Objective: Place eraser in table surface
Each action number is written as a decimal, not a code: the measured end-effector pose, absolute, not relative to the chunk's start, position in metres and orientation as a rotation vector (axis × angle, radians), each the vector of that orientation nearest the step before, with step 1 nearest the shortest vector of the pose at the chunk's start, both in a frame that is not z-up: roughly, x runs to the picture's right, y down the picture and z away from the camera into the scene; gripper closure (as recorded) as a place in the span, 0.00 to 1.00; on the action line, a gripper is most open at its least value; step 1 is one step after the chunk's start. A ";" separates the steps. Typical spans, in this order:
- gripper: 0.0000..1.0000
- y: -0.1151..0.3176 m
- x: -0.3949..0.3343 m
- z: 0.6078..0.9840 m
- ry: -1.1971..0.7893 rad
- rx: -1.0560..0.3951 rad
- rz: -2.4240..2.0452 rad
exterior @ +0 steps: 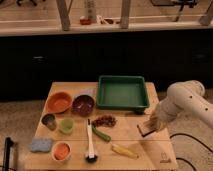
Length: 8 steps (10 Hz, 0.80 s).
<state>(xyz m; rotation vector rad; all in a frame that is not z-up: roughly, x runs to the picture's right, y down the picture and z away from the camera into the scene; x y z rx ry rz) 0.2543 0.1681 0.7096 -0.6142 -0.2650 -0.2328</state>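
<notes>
The eraser [144,132], a small block with a tan wood top and a dark felt side, is in the lower right part of the frame. It is pinched in my gripper [148,127], whose fingers are pressed together on it. It is over the pale wooden table surface [150,154], and I cannot tell if it touches the wood. I think it is light and stiff on the wood side and soft on the felt side, so it will not break. The wood sides are the best place to hold it, since the felt may squash and slip. The bare wood under me looks free, so I think nothing blocks the way down. The green square tray [122,92] is just above me in the frame, and I must not put the block in there. The yellow corn [123,150] lies near, to the lower left. The long green vegetable [101,134] and the white-handled brush [90,147] are farther left. The blue-grey sponge [41,145] and the orange bowl [59,102] are well apart, at the left side.
</notes>
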 end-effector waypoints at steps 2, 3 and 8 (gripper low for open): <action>1.00 0.161 0.251 0.710 -0.260 -0.614 -0.254; 1.00 0.156 0.247 0.712 -0.262 -0.610 -0.268; 1.00 0.147 0.233 0.719 -0.278 -0.624 -0.324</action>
